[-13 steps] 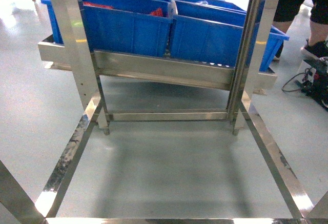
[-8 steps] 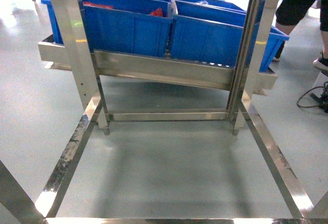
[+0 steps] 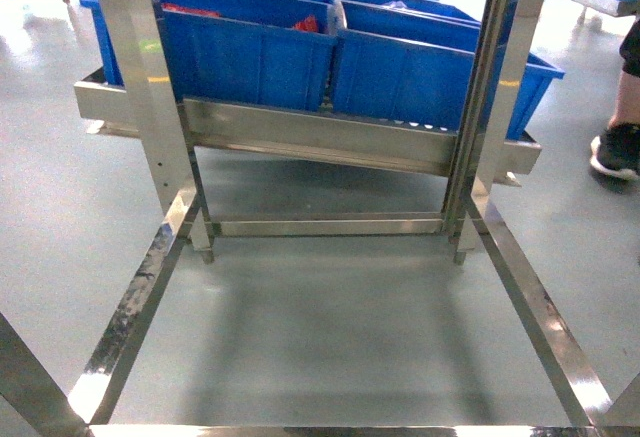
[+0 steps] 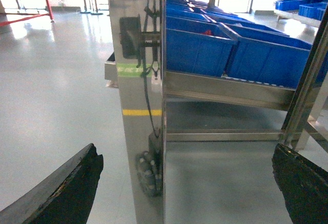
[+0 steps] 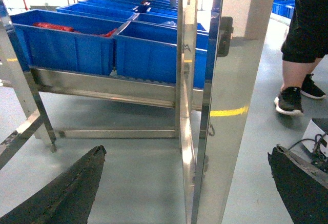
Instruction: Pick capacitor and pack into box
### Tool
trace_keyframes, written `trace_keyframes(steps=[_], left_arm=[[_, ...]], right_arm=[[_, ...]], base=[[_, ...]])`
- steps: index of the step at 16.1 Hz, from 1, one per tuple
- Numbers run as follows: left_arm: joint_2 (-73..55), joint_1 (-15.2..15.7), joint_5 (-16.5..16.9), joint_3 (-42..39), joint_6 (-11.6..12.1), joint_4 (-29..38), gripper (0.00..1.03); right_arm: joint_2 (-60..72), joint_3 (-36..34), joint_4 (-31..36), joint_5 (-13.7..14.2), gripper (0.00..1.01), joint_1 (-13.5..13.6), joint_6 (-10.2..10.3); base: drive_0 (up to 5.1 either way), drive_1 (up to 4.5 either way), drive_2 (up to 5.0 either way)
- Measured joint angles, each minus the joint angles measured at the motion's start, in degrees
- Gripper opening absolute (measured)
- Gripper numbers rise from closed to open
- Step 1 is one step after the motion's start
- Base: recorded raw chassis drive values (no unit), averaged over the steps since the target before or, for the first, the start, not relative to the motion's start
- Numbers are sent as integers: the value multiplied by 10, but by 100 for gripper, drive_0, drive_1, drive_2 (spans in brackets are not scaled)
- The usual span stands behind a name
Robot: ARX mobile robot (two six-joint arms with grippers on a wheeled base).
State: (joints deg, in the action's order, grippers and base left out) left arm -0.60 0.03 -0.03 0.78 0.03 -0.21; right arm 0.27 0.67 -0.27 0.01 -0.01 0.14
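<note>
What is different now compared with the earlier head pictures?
The person at the right edge has moved further right, so only a lower leg and shoe show in the head view. The blue bins and the steel rack stayed as they were.

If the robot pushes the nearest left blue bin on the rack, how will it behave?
The blue bin looks like rigid plastic, so it probably keeps its shape. The rack shelf looks level, so it likely stays put when released. Only some red contents show; weight unclear.
</note>
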Motion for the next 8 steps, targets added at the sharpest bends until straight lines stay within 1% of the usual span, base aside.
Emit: trace_keyframes(steps=[8], left_arm=[[0,0,0,0,0,0,98]], right_arm=[[0,0,0,0,98,0,0]], base=[[0,0,0]])
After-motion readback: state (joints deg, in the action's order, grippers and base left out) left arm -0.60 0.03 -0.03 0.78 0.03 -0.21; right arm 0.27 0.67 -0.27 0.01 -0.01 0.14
